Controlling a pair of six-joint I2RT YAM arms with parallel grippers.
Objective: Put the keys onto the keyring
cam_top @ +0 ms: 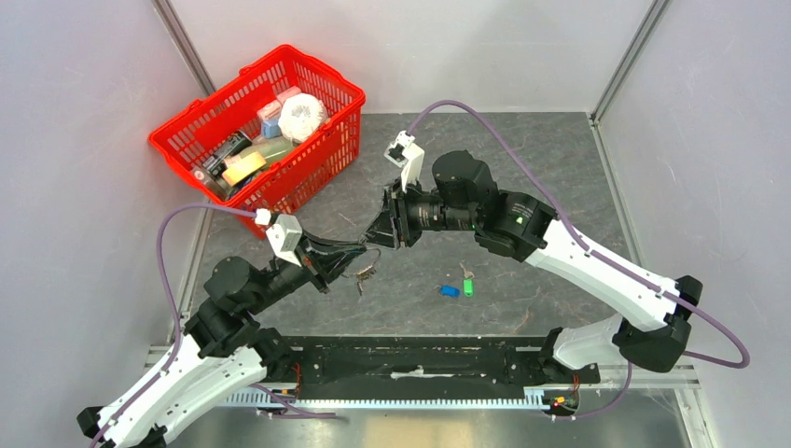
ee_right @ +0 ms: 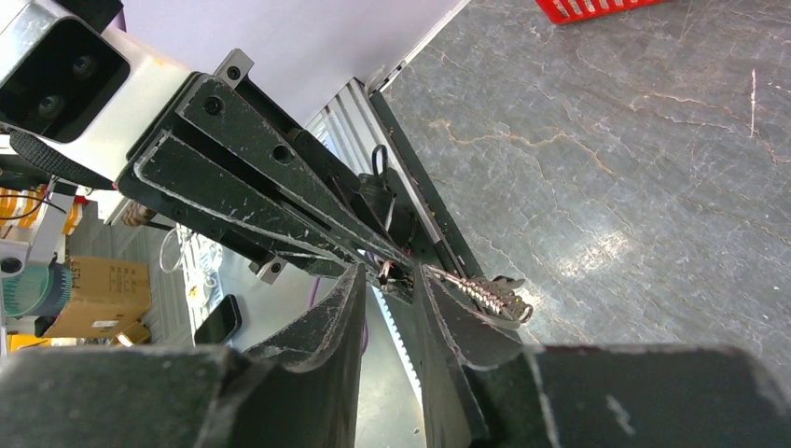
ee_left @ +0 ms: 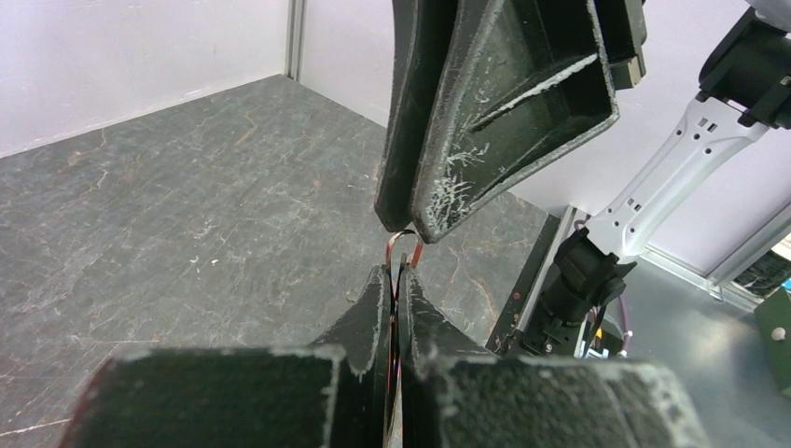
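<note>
My left gripper is shut on the keyring, a thin wire loop whose end sticks out just past the fingertips. A cluster of small silver keys dangles from it above the table, also seen in the right wrist view as a cluster of keys. My right gripper meets the left one tip to tip. Its jaws stand a little apart around the ring's end, with a clear gap. On the table to the right lie a blue-headed key and a green-headed key.
A red basket full of assorted items stands at the back left. Grey walls close in both sides. A black rail runs along the near edge between the arm bases.
</note>
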